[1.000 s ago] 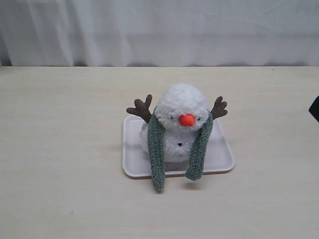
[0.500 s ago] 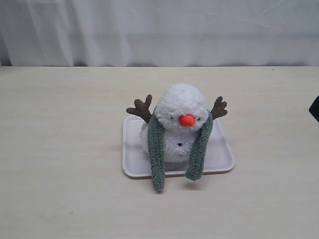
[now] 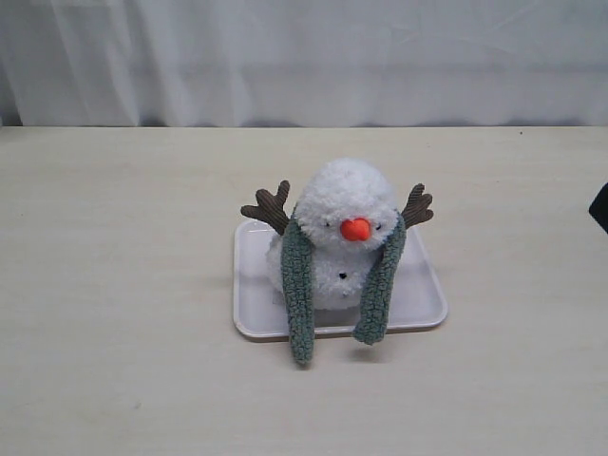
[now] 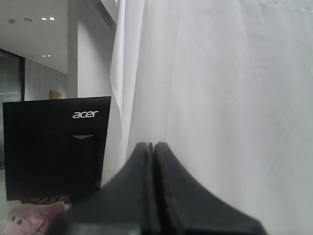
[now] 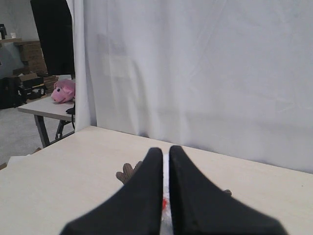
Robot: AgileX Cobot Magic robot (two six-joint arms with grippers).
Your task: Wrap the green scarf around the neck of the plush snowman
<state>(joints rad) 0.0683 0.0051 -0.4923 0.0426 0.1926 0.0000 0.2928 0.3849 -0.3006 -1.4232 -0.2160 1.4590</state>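
Green scarf (image 3: 297, 285): looped behind plush snowman (image 3: 344, 204), both ends hanging down its front, uncrossed.
White tray (image 3: 249, 304): holds the upright snowman.
Right gripper (image 5: 165, 149): jaws almost touching, empty.
Left gripper (image 4: 150, 145): jaws pressed together, empty, facing curtain (image 4: 220, 73).

Plush snowman (image 3: 344, 204) on tray (image 3: 249, 294), scarf (image 3: 298, 285) behind its neck (image 3: 332, 255), ends down front, curtain (image 3: 304, 57) behind table (image 3: 114, 237)

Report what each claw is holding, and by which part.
Nothing is held. The left claw and the right claw are both shut on empty air, clear of the green scarf, which hangs loose over the plush snowman.
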